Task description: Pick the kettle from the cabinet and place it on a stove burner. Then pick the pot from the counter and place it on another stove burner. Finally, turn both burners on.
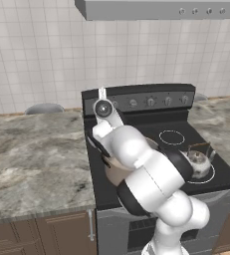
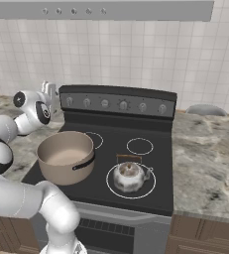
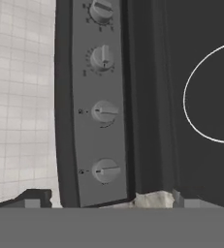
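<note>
While hovering by the stove's point(image 2: 136, 163) back-panel knobs point(image 3: 105, 170), gripper point(image 2: 48, 91) is showing no readable jaw state; pot point(image 2: 66, 156) & kettle point(image 2: 129, 176) are sitting on burners below, beyond it.

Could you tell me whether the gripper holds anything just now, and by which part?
Nothing is held. The gripper is at the left end of the knob panel; pot and kettle sit on burners.

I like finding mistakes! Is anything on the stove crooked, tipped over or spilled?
Nothing stands out. The pot sits upright on the stove, on a front burner, and the kettle stands upright inside its own burner ring beside it. No spill shows on the black glass. The gripper is up by the knobs.
</note>
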